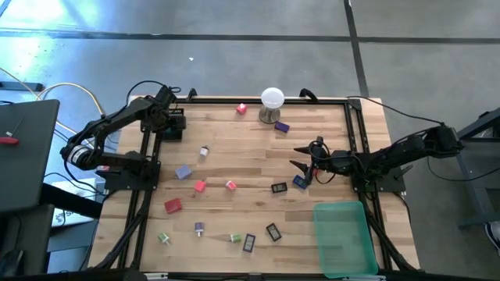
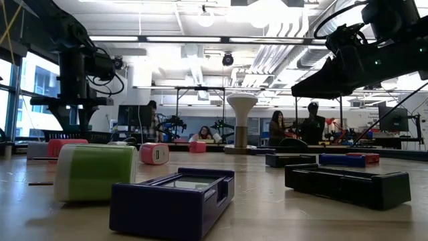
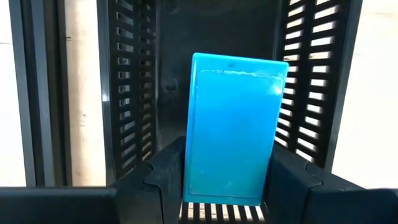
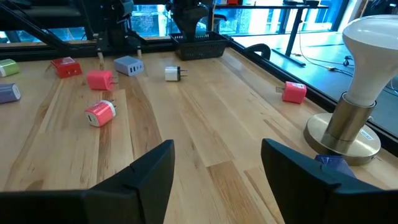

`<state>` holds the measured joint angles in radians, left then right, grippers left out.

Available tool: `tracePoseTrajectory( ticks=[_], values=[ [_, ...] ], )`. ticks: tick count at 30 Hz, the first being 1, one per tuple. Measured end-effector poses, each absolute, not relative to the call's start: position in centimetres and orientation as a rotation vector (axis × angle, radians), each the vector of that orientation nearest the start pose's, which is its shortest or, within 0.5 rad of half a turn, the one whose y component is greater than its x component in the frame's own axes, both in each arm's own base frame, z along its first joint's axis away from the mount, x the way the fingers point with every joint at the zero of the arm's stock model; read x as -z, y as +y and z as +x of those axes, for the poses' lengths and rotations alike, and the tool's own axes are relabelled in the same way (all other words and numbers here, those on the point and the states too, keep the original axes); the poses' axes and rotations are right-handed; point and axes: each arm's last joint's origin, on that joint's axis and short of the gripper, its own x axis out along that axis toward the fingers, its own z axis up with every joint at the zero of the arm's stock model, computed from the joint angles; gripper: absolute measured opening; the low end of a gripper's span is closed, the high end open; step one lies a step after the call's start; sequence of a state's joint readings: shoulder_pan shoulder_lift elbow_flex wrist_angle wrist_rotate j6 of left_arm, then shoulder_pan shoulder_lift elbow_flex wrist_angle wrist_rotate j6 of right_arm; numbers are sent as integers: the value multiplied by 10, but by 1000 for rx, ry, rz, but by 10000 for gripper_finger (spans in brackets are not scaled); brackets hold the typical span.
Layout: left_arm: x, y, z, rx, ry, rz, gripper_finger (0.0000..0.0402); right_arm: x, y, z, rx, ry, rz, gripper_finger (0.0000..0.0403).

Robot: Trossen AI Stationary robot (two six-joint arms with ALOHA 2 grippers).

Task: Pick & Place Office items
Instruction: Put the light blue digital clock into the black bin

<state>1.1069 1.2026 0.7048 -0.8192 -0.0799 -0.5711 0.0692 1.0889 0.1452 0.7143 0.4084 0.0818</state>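
While the left gripper point(image 3: 224, 186) holds a blue item point(image 3: 233, 127) over the black basket point(image 1: 172, 123) at upper left, the open, empty right gripper point(image 1: 306, 156) hovers mid-table and most office items point(image 1: 173, 205) remain scattered

I see a white light bulb on a metal stand point(image 1: 271, 104) near the tabletop's far edge, and a green tray point(image 1: 344, 238) at its near right corner.

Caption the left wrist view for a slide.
Left gripper holds a flat blue piece over a black slatted basket.
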Motion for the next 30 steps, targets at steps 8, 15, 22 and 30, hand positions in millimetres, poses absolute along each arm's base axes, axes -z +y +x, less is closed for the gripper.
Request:
tracePoseTrajectory(
  ticks=[8, 15, 22, 30],
  values=[
    [-185, 177, 86, -1382, 936, -1158, 166, -153, 1, 182, 344, 210, 27, 227],
    [-176, 182, 89, -1391, 964, -1185, 166, -153, 3, 183, 293, 213, 33, 227],
    [-168, 188, 91, -1383, 983, -1180, 166, -153, 3, 183, 293, 213, 33, 227],
    [-168, 189, 92, -1378, 966, -1177, 166, -153, 3, 183, 293, 213, 33, 227]
  ],
)
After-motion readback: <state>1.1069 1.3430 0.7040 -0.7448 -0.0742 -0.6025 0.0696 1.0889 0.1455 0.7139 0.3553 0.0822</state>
